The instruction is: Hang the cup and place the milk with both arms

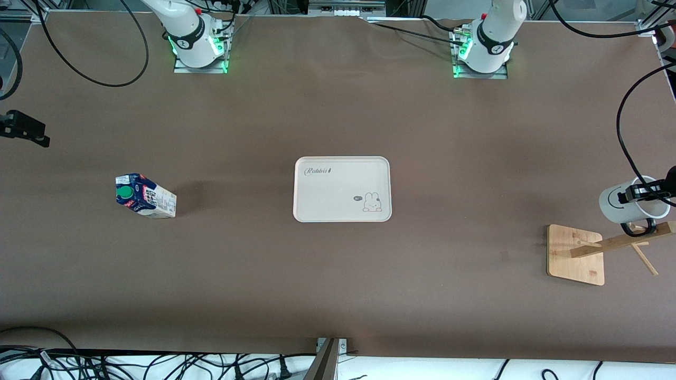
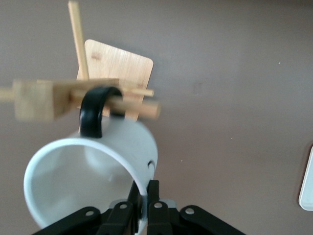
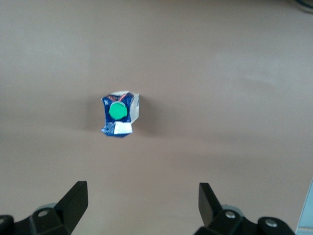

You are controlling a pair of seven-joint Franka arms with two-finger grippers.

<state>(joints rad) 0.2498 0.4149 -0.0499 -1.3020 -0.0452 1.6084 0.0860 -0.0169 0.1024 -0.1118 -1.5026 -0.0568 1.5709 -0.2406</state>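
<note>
White cup (image 2: 93,166), black handle (image 2: 95,110), tipped sideways.

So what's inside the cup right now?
Nothing shows inside the cup: bare white wall, its mouth tipped sideways. The left gripper pinches its rim beside the wooden rack, whose peg passes through the handle. The cup's deepest part is hidden.
</note>
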